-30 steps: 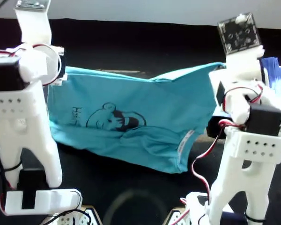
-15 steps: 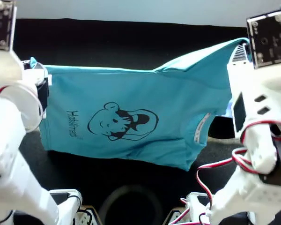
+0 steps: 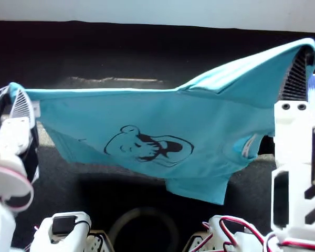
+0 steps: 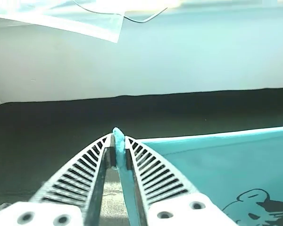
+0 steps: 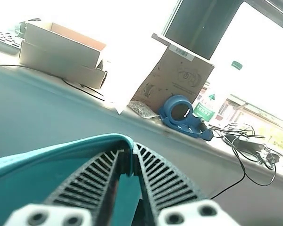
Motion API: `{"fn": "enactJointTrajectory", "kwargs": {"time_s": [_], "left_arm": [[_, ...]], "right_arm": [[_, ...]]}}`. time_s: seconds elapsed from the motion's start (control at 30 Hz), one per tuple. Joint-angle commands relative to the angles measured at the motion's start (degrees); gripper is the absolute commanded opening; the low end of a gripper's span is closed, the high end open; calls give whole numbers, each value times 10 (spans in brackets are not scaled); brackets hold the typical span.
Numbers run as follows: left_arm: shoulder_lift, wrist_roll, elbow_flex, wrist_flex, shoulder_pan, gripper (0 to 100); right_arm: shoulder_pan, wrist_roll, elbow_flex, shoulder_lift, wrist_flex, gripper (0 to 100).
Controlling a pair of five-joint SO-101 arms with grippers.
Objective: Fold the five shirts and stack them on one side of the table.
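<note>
A teal shirt (image 3: pixel 147 131) with a black cartoon print hangs stretched in the air above the black table (image 3: pixel 121 52). My left gripper (image 3: pixel 16 94) is shut on the shirt's left top corner; in the left wrist view the teal shirt (image 4: pixel 217 160) runs off from the gripper (image 4: pixel 117 141), whose ribbed fingers (image 4: pixel 92 165) pinch the hem. My right gripper (image 3: pixel 304 52), higher up at the right edge, is shut on the other top corner. The right wrist view shows the gripper (image 5: pixel 127 157) with the shirt's hem (image 5: pixel 61 150) draped over its fingers. The shirt's lower edge hangs free.
Blue cloth (image 3: pixel 314 89) shows at the right edge behind the right arm. The arms' white bases (image 3: pixel 63 231) stand at the near edge. A white wall (image 4: pixel 179 61) rises beyond the table. Boxes (image 5: pixel 61 49) and a blue tape dispenser (image 5: pixel 181 115) sit in the room behind.
Both grippers have risen with the shirt, lifting it off the table. It now hangs stretched, the right corner higher than the left.
</note>
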Motion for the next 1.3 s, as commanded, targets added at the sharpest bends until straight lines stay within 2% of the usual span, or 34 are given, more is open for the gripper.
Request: {"fn": "enactJointTrajectory", "kwargs": {"time_s": [0.0,0.23,0.43,0.83,1.27], "left_arm": [[-19,-4,0,-3,-26,9],[-32,-4,7,-1,-28,9],[-36,-4,65,-1,-28,9],[-116,-4,61,-1,-28,9],[-172,-4,61,-1,-29,9]], "right_arm": [[7,-5,-24,-15,18,6],[7,-3,-22,-39,-48,6],[7,-3,-22,-41,-116,6],[7,-4,-27,-47,-72,6],[7,-5,-22,-138,-73,6]]}}
